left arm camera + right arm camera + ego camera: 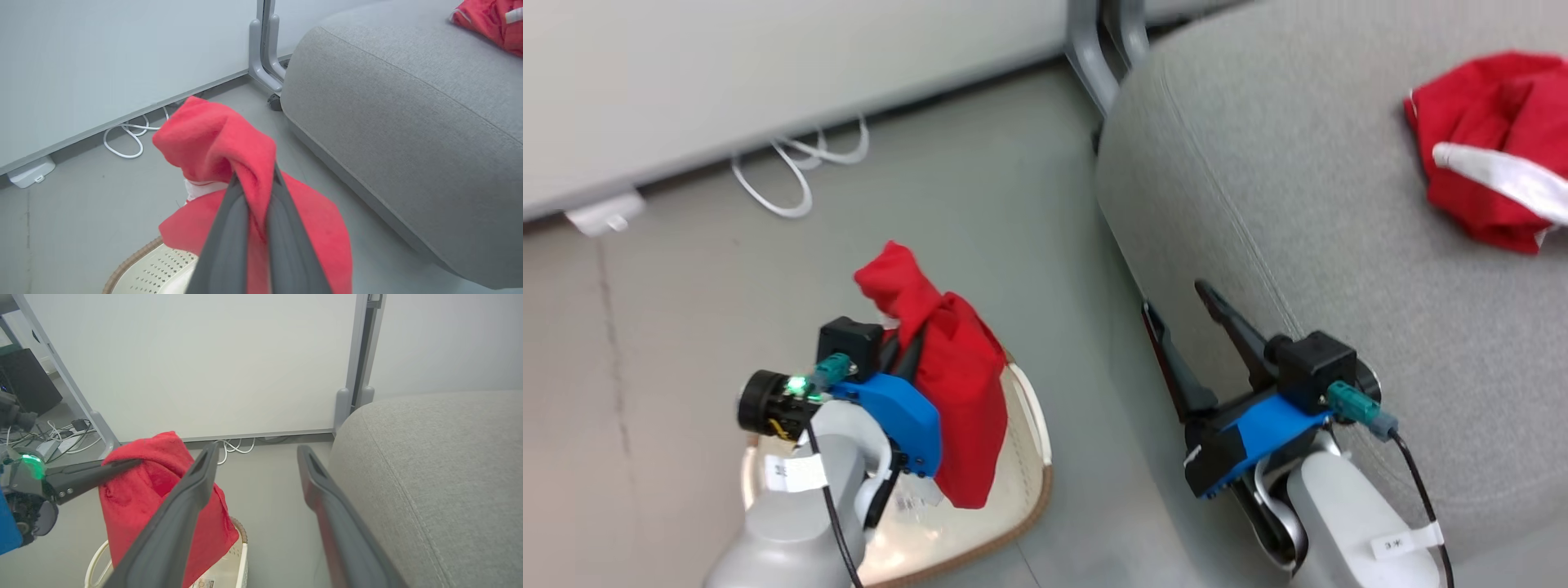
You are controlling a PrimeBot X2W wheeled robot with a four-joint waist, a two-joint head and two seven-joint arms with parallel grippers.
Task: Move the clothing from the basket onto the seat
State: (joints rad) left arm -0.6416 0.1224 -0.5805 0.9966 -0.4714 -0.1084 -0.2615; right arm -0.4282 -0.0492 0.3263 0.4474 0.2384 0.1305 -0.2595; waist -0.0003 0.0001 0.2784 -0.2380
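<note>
Grey floor (1045,245): open strip between basket (1033,457) and seat (1298,204) edge. Left gripper (255,174): clamped on plain red garment (956,392), hanging above basket. Right gripper (1174,296): spread wide, empty, beside seat's rounded edge. Striped garment (1494,155): on seat, well apart.

Basket (1013,478) on floor (980,204), garment (1486,147) on seat (1298,180)
</note>
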